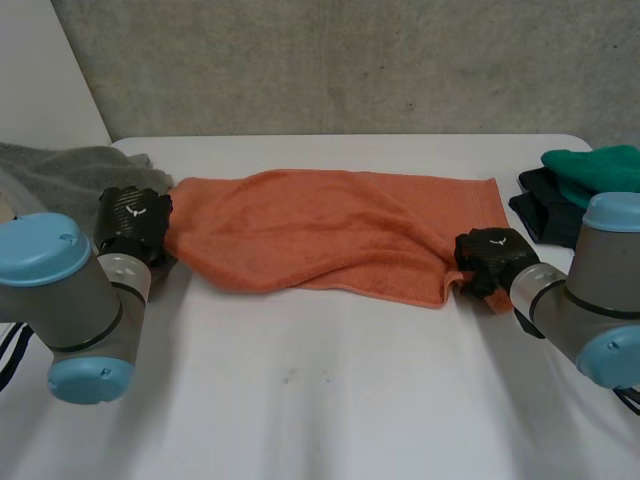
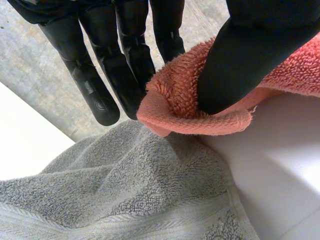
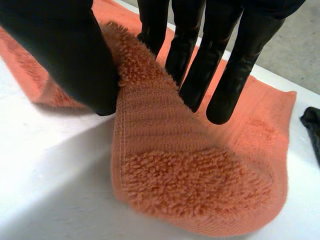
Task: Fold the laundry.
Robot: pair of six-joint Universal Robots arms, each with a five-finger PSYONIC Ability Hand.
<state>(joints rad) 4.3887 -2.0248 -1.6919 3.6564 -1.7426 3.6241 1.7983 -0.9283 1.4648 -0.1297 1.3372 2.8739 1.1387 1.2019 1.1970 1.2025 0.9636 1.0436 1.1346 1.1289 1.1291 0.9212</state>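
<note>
The orange towel [image 1: 330, 235] lies across the middle of the table [image 1: 320, 400], the left hand [image 1: 133, 225] pinching its left end between thumb and fingers, the right hand [image 1: 492, 260] pinching its near right corner likewise. Either shallow pinch could slip on lifting, and the grey towel [image 2: 125, 190] beneath the left end might drag along.

Grey arms [image 1: 85, 300] carry light-blue caps [image 1: 42, 247] and black, segmented fingers [image 2: 92, 82].
</note>
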